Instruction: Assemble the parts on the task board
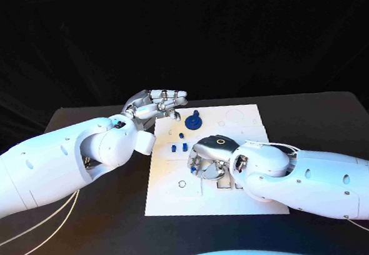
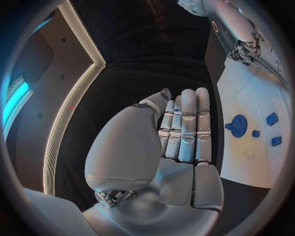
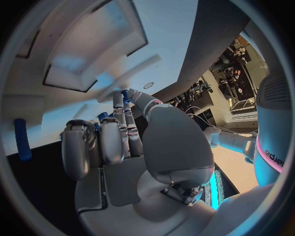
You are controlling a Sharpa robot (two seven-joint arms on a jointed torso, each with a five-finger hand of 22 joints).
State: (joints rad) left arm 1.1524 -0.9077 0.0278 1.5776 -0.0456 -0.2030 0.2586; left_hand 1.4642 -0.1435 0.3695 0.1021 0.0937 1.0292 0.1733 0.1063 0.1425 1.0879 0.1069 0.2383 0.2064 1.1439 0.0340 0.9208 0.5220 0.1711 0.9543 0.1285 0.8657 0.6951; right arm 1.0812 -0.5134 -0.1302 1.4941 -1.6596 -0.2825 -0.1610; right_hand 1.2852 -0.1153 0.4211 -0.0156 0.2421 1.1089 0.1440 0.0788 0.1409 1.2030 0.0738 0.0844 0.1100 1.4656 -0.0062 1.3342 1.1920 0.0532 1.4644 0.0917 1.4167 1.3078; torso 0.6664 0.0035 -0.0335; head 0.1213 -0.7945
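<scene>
You have the white board [image 1: 247, 189] in the middle of the black counter [image 1: 328, 110], and most of the work looks undone; a round blue gear [image 1: 192, 122] sits near the board's far edge, and three small blue pieces [image 1: 180, 147] lie loose just nearer you than the gear, not yet seated as far as I can judge. Your right robot hand [image 1: 208, 157] is above the middle of the board, fingers curled; the right wrist view shows a small blue piece [image 3: 125, 95] at its fingertips, so it seems to be pinching that part, though the hold is hard to confirm. Your left robot hand [image 1: 156, 104] hovers just off the board's far left corner, beside the gear; its fingers are straight and close together, holding nothing. Several sockets on the board look unfilled; expect the loose pieces to remain.
</scene>
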